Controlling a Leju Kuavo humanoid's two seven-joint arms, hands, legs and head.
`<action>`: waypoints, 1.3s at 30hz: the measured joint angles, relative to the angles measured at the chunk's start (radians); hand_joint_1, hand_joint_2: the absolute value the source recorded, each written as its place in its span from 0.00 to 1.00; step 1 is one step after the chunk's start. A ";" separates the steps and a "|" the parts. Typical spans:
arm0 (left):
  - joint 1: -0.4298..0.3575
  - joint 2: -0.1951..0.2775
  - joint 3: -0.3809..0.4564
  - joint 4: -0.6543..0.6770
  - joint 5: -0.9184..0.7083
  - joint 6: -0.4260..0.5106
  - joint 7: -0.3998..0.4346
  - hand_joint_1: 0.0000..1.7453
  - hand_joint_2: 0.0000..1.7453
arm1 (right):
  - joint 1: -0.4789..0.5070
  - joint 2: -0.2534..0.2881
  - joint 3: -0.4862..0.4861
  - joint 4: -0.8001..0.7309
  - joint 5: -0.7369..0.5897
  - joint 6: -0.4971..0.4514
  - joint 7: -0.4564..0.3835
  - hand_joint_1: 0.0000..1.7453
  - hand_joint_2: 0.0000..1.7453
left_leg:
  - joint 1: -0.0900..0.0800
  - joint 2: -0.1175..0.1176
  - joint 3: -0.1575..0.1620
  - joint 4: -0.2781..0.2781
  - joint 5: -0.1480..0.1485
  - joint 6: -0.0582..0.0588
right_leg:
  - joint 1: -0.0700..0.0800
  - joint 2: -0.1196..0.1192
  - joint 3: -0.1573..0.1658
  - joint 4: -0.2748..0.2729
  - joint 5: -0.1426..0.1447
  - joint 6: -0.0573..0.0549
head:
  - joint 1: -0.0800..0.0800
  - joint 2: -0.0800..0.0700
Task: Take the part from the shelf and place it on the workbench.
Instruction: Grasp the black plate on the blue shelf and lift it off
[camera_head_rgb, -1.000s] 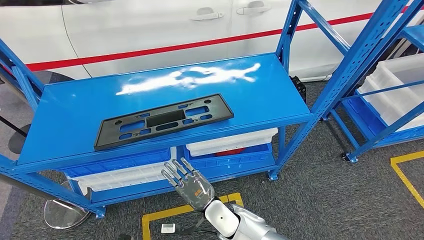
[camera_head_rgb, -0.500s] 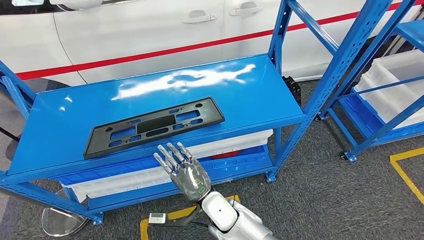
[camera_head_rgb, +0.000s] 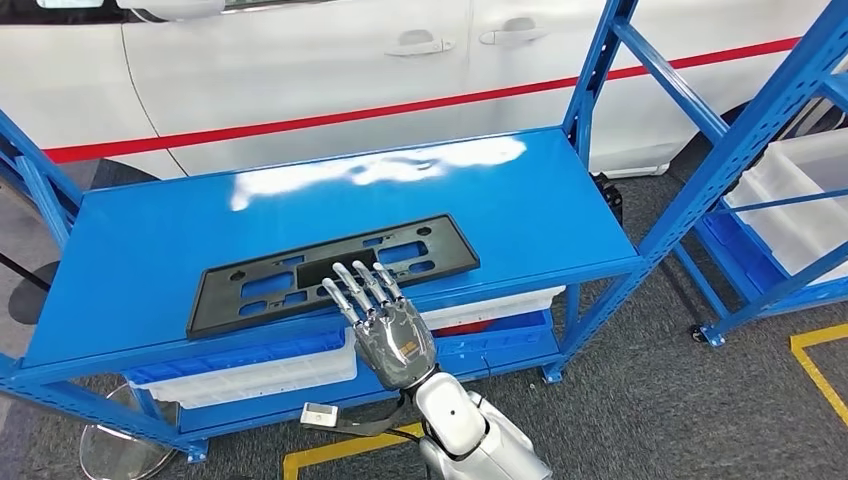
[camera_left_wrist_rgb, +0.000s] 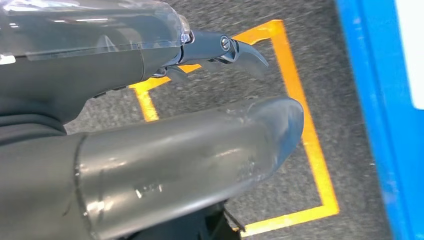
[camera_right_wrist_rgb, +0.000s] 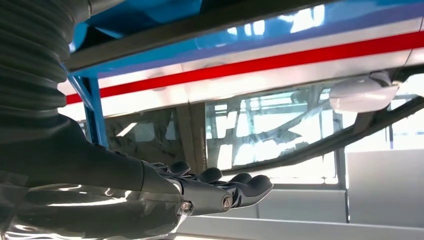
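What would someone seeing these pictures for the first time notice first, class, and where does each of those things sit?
The eye goes first to the long black part lying flat near the front edge of the bright blue shelf. Next comes the silver right robot hand, fingers spread and reaching over that edge, its fingertips above the part. Behind the shelf stands a white car with a red stripe.

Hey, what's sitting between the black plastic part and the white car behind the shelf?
Nothing. In the head view, only bare blue shelf top with a glare patch stretches from the black part back to the white car.
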 joint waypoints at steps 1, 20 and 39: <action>-0.002 -0.001 0.000 0.000 0.000 0.000 0.000 0.00 0.00 | 0.000 0.000 -0.003 -0.001 0.000 0.000 -0.001 0.00 1.00 | -0.001 0.000 0.007 -0.001 -0.009 -0.005 | 0.004 0.000 0.016 -0.046 0.019 -0.007 | -0.001 0.000; -0.003 0.001 0.000 0.001 -0.016 0.003 -0.007 0.00 0.00 | -0.016 0.035 -0.024 0.074 -0.005 0.039 -0.042 0.00 1.00 | 0.022 0.010 -0.153 0.018 0.125 -0.038 | -0.016 0.010 0.215 -0.105 -0.127 0.016 | -0.021 0.000; -0.019 0.002 0.000 0.001 -0.038 -0.001 -0.036 0.00 0.00 | -0.110 0.067 0.001 0.267 -0.002 0.119 -0.035 0.25 1.00 | 0.017 0.002 -0.165 0.162 -0.017 -0.062 | -0.015 0.002 0.095 -0.098 -0.021 -0.024 | -0.017 0.000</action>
